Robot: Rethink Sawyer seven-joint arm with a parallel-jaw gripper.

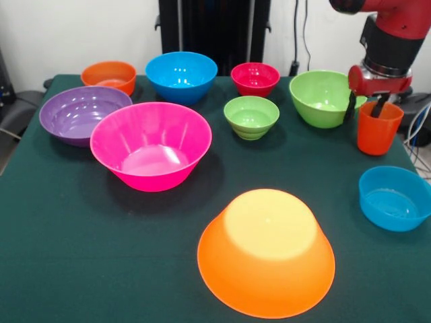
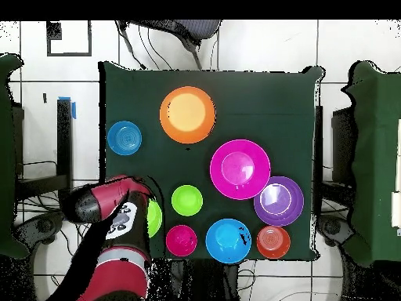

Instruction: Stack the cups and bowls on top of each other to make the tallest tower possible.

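Note:
The orange-red cup stands upright at the right edge of the table. My gripper hangs over its left rim, open, one finger inside the cup and the other outside. The largest orange bowl lies rim down near the front, with nothing on it. The other bowls sit rim up, the pink one's rim overlapping the purple one's: pink, purple, blue, green, small red, small orange, small green, small blue. In the overhead view the arm hides the cup and gripper.
A dark green cloth covers the table. The cup stands close to the table's right edge, between the green bowl and the small blue bowl. Cables hang just beyond that edge.

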